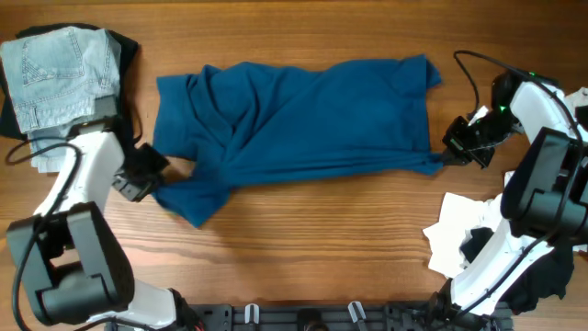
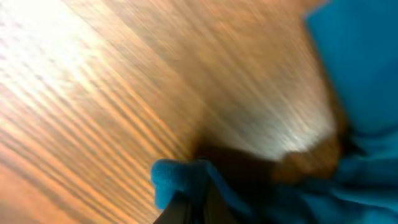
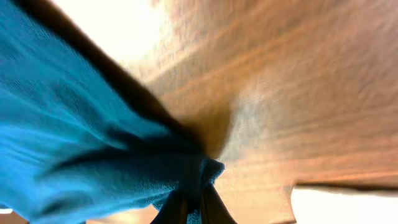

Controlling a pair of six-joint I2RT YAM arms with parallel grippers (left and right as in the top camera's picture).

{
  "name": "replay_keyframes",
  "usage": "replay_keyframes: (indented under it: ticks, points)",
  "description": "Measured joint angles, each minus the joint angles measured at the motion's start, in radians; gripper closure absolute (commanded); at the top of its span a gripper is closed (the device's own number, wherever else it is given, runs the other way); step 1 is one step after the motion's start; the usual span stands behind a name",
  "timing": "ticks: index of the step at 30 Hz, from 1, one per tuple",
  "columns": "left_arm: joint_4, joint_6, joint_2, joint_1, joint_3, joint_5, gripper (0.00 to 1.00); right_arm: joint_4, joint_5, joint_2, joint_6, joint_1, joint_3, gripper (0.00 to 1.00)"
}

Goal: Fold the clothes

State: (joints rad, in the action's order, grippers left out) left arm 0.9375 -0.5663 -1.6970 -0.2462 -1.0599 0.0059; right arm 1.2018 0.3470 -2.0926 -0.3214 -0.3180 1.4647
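Non-task stuff on my feed includes the wooden table [image 1: 303, 244]: warm brown, with the grain running left to right from overhead. On my left wrist cam the tabletop is just a blurry slab with glare washing out its upper left part. Right wrist cam is the same deal, streaky soft grain. A thin black cable [image 1: 470, 74] loops over the table's far right area, and a second black cable [image 1: 32, 150] curls near its left edge. A black rail [image 1: 312, 319] with metal clips [image 1: 354, 311] runs along the table's near edge.
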Motion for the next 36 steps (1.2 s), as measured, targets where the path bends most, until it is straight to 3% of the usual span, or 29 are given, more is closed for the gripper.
replay_keyframes:
  ticks: [10,19,32,36]
  points:
    - [0.105,0.007,0.000,-0.047,0.018,0.051,0.96,-0.053,-0.121,0.000,-0.065,-0.023,0.000,0.96]
    - [0.123,0.007,0.000,0.106,0.216,0.233,0.96,-0.032,-0.171,0.000,-0.079,-0.090,0.000,0.96]
    - [0.176,-0.001,0.000,0.277,0.289,0.447,0.96,-0.021,-0.192,0.000,-0.075,-0.090,0.000,0.96]
    - [0.073,-0.053,0.000,0.372,0.293,0.439,0.96,-0.032,-0.193,0.000,-0.075,-0.090,0.000,0.96]
